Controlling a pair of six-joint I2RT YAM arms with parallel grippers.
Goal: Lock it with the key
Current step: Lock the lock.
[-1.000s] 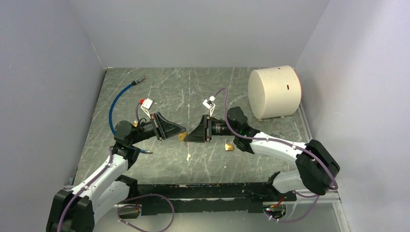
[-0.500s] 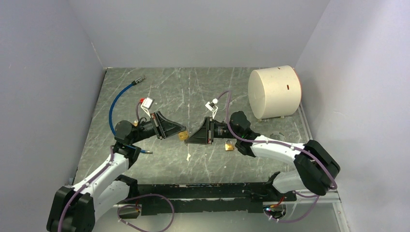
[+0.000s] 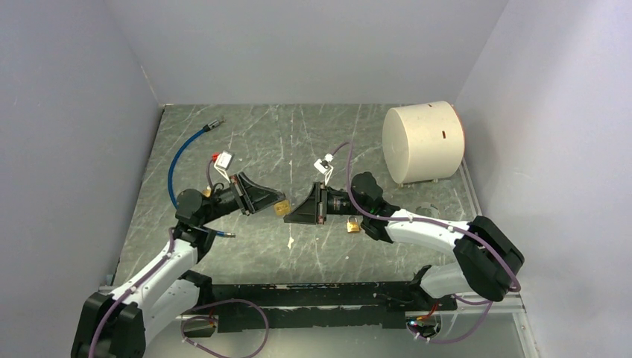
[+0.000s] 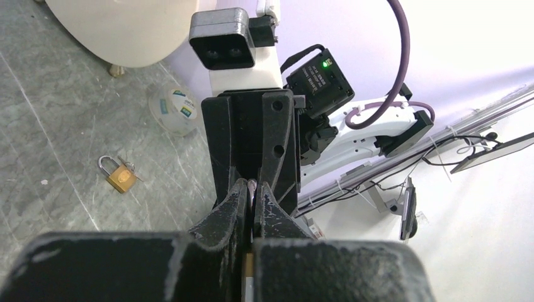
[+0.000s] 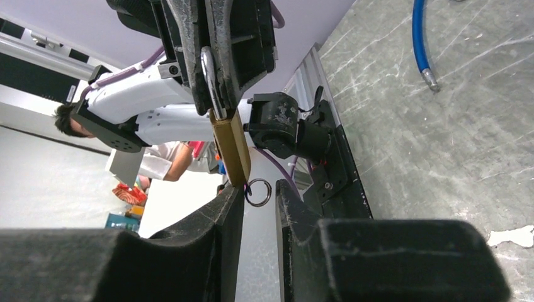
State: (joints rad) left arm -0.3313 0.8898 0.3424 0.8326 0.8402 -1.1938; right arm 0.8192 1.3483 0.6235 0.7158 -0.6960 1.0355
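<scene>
A brass padlock point(image 5: 230, 150) hangs in the air by its steel shackle point(image 5: 210, 82), and my left gripper point(image 4: 252, 189) is shut on that shackle. In the top view the padlock point(image 3: 282, 208) sits between the two gripper tips. My right gripper point(image 5: 259, 192) faces it from below the lock body, its jaws a small gap apart. A key ring point(image 5: 258, 192) hangs in that gap, touching the left finger point(image 5: 214, 220) only. The key itself is hidden.
A second brass padlock point(image 3: 353, 224) lies on the table beside the right arm. A white cylinder point(image 3: 423, 142) stands at the back right, with a tape roll point(image 4: 173, 108) near it. A blue cable point(image 3: 182, 153) curves at the back left. A white scrap point(image 3: 291, 241) lies in front.
My right gripper has slid a little left toward the padlock and its jaws have narrowed around the key ring. The left gripper has kept its hold and barely moved.
</scene>
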